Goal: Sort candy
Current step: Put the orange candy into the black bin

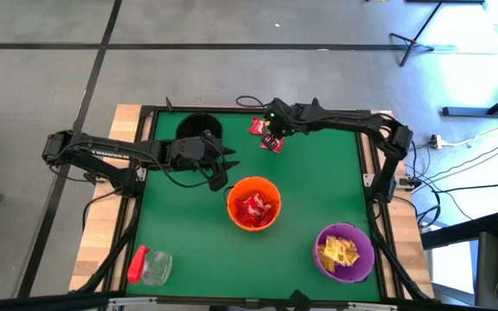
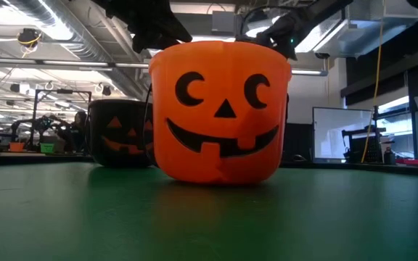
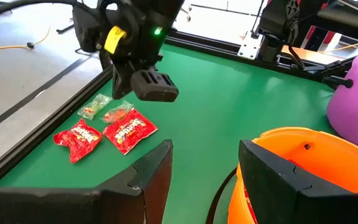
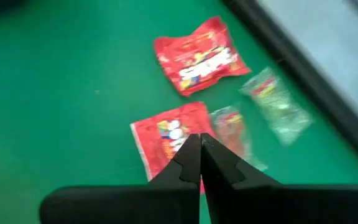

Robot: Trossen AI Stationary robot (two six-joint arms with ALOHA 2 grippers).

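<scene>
Two red candy packets [image 4: 201,56] [image 4: 169,140] and two clear greenish ones [image 4: 275,106] [image 4: 232,127] lie flat on the green mat near the table's far edge; they also show in the left wrist view [image 3: 129,129]. My right gripper [image 4: 199,152] is shut and hovers over the nearer red packet, apart from it as the left wrist view [image 3: 154,87] shows. My left gripper [image 3: 207,168] is open and empty, beside the left rim of the orange bucket [image 1: 253,203], which holds red candy.
A purple bucket [image 1: 345,252] with yellow candy stands at the near right. A black bucket [image 1: 200,130] stands at the far left. A red-capped clear jar [image 1: 150,266] lies at the near left. A raised black frame [image 1: 366,155] edges the mat.
</scene>
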